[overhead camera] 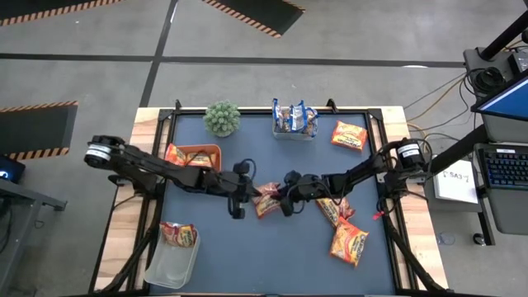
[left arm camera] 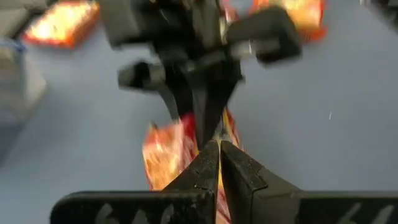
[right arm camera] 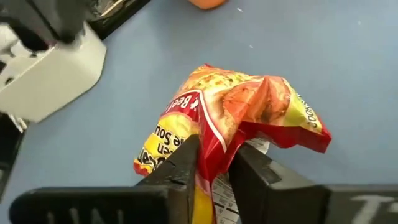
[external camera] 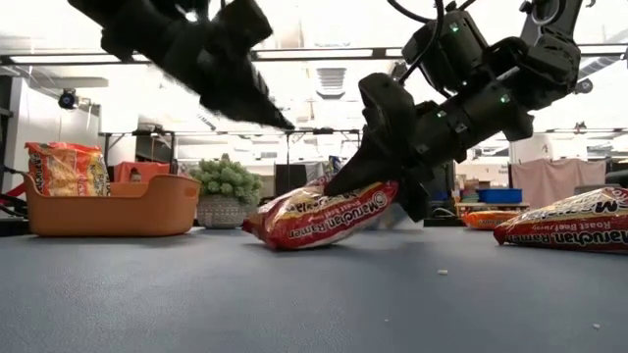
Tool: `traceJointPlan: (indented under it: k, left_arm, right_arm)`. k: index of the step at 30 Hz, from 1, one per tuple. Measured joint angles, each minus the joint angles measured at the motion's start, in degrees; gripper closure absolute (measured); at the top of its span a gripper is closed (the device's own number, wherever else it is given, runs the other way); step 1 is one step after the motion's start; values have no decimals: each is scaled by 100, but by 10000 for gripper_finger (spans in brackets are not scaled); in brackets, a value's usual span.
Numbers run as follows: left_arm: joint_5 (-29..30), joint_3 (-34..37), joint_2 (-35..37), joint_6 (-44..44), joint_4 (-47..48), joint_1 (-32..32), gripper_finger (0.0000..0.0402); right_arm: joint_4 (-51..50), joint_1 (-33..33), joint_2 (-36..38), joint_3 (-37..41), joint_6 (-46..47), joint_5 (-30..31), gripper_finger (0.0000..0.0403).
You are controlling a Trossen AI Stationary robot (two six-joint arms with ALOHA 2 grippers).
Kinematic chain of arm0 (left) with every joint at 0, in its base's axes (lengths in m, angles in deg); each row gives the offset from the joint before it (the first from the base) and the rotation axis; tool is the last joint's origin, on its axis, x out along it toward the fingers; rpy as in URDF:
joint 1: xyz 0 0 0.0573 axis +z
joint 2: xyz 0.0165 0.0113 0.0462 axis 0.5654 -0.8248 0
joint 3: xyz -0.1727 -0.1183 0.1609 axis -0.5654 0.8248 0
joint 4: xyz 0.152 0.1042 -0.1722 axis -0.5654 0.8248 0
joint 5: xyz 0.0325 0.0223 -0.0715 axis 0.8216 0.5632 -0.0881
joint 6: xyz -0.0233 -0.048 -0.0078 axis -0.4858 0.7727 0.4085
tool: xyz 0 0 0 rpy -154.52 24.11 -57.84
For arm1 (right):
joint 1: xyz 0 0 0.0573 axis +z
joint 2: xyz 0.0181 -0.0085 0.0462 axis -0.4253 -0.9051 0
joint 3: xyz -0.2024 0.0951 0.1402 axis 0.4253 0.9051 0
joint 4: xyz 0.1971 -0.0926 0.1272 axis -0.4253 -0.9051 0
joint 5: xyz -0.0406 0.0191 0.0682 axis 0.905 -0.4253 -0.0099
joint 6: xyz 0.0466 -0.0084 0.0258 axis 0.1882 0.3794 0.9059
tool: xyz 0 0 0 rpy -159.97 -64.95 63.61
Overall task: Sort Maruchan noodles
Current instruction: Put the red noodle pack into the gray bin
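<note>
A red-and-yellow Maruchan packet lies mid-table between my two grippers. My right gripper reaches in from the table's right and is shut on it. My left gripper comes from the left and is shut. In the low view it hangs above the packet without touching it. Other packets lie on the mat at the right. More packets are stored in three containers. Blue ones stand in the far clear tub. Two lie in the orange tray, and one leans on the near clear tub. My right gripper pinches the packet between its two fingers at a crumpled fold near one end. The fingers slant down from above and from the table's right. The packet sits tilted: the held end is raised and the opposite end rests on the mat.
A small potted plant stands at the far left of the mat, between the orange tray and the far tub. The two arms nearly meet at the centre. Bare mat lies along the near edge and at the far centre.
</note>
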Motion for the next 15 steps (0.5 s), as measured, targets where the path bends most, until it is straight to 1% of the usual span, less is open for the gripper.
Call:
traceJointPlan:
  k: [3, 6, 10, 15]
  left_arm:
    - [-64, 60, 156, 18, -214, 60, 389]
    - [-256, 116, 171, 273, -225, 145, 360]
    - [-427, 352, 24, 595, -741, 210, 299]
    - [-427, 704, -265, 931, -1662, 208, 205]
  right_arm:
    - [-4, 112, 2, -95, -542, 7, 345]
    - [-16, 269, 2, -235, -1148, -1, 346]
    - [-83, 486, 4, -411, -1922, 6, 347]
    - [-403, 607, 9, -601, -2333, 33, 347]
